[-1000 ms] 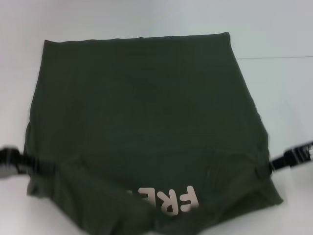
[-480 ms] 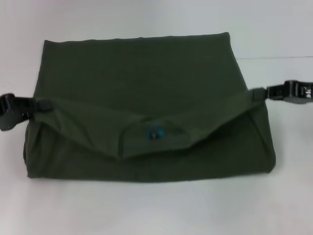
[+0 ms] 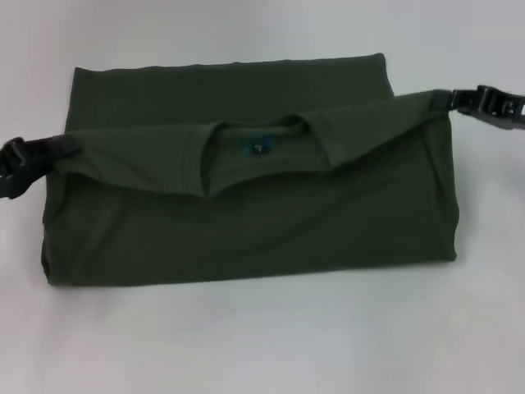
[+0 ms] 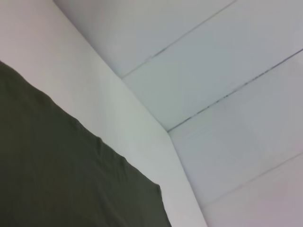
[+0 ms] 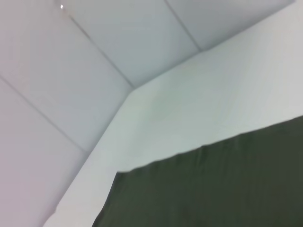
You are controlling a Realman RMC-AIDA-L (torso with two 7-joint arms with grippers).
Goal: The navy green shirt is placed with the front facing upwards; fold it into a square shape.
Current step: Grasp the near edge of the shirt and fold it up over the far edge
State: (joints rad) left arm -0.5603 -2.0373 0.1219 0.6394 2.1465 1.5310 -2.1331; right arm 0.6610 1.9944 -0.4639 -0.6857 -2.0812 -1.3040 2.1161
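On the white table (image 3: 262, 345) we pinch the navy green shirt (image 3: 246, 222) at both corners: left gripper (image 3: 51, 152), right gripper (image 3: 445, 100).

The large dark olive-green short-sleeved cotton T-shirt (image 3: 246, 222) is spread on the white table (image 3: 262, 345), at its middle. The near part has been doubled back over the far part, so a fold runs along the near edge and a single-layer strip is left uncovered at the far side. The ribbed round collar (image 3: 262, 152) is set on top, at the middle of the folded-over edge. That edge is held at its left corner by the left gripper (image 3: 51, 153) and at its right corner by the right gripper (image 3: 447, 100).
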